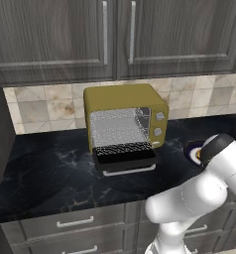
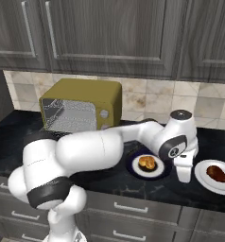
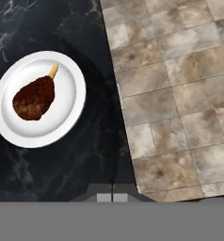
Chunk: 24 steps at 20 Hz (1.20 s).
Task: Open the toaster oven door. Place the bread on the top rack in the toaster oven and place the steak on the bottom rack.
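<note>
A mustard-yellow toaster oven (image 1: 124,101) is seen with 2 white knobs (image 1: 159,124) and a grey mesh interior. Its black-framed door (image 1: 125,158) carries a silvery-white handle. The counter (image 1: 45,163) is black marble veined in white. A reddish-brown steak (image 3: 34,98) is shown on a white plate (image 3: 69,115); golden-orange bread (image 2: 146,163) on a dark-rimmed plate (image 2: 132,171). Beige mottled tiles (image 3: 180,84) are seen.

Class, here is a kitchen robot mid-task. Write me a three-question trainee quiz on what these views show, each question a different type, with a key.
1. True or false: the toaster oven door is open.
2. The steak lies on: A) a white plate, B) a rack, C) bare counter.
3. Fill in: the bread sits on a dark-rimmed plate between the toaster oven and the ____ plate.

Key: 1 true; 2 A; 3 white.
</note>
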{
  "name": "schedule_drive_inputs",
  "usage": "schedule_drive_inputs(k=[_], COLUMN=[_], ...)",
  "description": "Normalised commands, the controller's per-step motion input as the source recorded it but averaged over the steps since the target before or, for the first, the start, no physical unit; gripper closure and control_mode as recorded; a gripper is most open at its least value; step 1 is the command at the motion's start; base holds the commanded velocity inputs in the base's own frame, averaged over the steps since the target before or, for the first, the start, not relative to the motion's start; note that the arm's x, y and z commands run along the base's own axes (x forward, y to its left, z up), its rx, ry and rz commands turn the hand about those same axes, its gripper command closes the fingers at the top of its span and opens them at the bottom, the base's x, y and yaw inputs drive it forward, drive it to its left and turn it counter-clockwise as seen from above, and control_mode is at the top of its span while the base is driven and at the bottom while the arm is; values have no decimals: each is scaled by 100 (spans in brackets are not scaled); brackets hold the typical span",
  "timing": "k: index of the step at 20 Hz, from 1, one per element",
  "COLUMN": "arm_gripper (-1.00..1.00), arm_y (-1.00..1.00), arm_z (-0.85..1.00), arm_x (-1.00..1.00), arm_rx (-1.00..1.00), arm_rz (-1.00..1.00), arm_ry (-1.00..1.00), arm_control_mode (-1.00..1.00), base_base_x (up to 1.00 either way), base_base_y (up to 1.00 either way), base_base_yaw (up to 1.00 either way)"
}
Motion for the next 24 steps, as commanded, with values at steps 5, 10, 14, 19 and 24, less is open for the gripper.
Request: schedule_drive_inputs(k=[5, 10, 14, 19, 24], arm_gripper=[-100, -100, -100, -100, -100], arm_y=[-31, -41, -31, -20, -23], arm_z=[-5, -1, -2, -8, -4], arm_x=[6, 1, 13, 26, 28], arm_rx=[8, 13, 13, 10, 6], arm_rz=[-8, -5, 0, 0, 0], arm_ry=[-8, -6, 0, 3, 1], arm_control_mode=[-100, -100, -100, -100, -100], base_base_x=[0, 0, 0, 0, 0], base_base_y=[0, 0, 0, 0, 0], base_base_yaw=[0, 0, 0, 0, 0])
